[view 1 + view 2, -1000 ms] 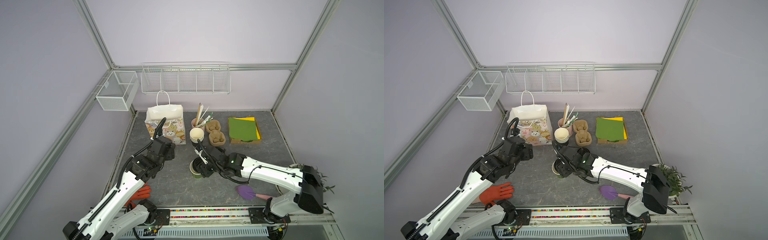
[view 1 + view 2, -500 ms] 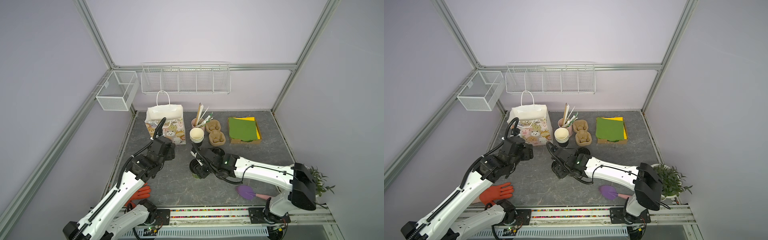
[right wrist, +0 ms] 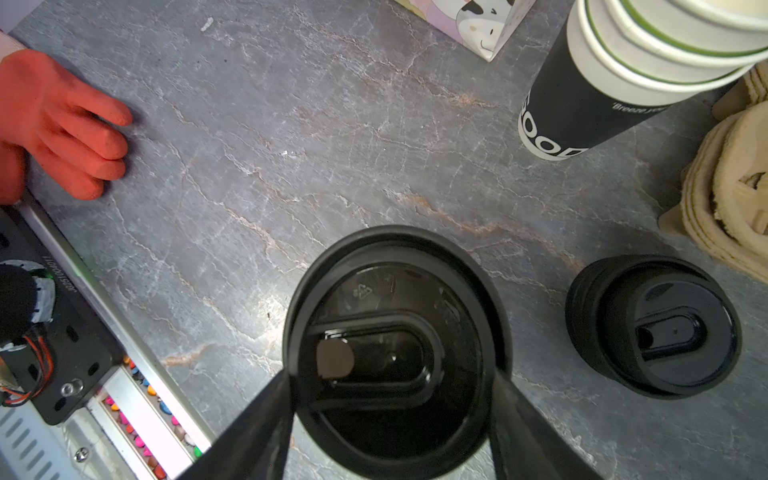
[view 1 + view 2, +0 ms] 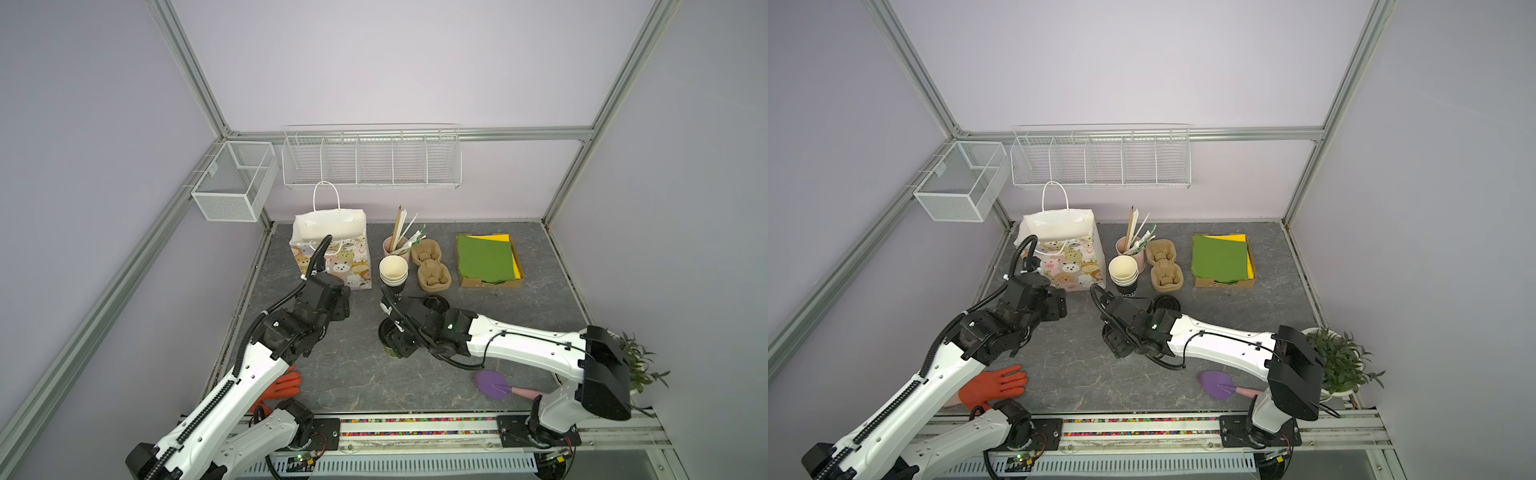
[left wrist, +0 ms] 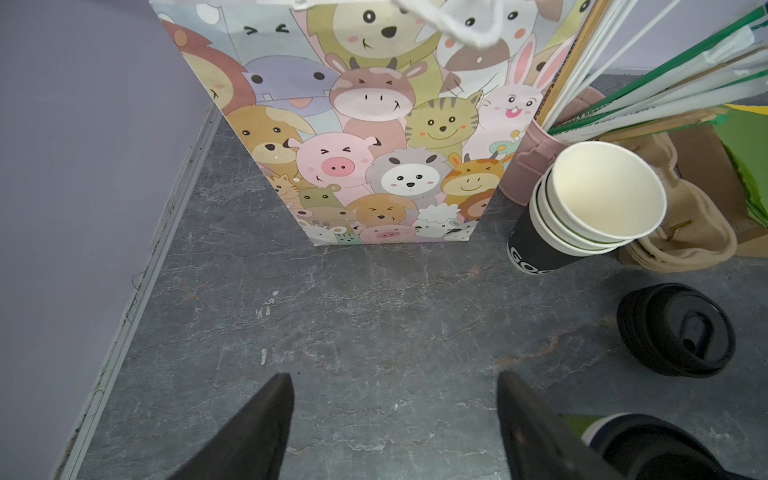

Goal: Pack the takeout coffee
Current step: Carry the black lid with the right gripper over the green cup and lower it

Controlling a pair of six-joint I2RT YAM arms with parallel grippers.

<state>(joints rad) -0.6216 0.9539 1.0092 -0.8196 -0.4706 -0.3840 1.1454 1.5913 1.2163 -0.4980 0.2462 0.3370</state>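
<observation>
The takeout coffee [image 3: 395, 316], a dark-green cup with a black lid, stands upright near the table's middle in a top view [image 4: 390, 352]. My right gripper [image 3: 392, 374] comes down over it and is shut on it, one finger on each side of the lid. In both top views the gripper [image 4: 401, 334] [image 4: 1121, 332] hides most of the cup. I cannot tell whether the cup rests on the table. My left gripper [image 5: 395, 378] [image 4: 343, 305] hangs open and empty above bare table in front of the animal-print paper bag [image 4: 332, 257] [image 5: 365, 124].
Behind the coffee are a stack of black-sided cups [image 4: 392, 270], spare black lids [image 4: 436, 301] [image 3: 656, 328], a pink cup of straws [image 4: 392, 245] and pulp carriers [image 4: 432, 270]. A tray of green paper [image 4: 488, 262] lies back right. An orange glove [image 4: 286, 384], a purple trowel [image 4: 492, 384] and a plant [image 4: 636, 365] are near the front.
The right arm has swung a little to the left with the cup between its fingers; the cup has barely shifted. The left arm has not moved.
</observation>
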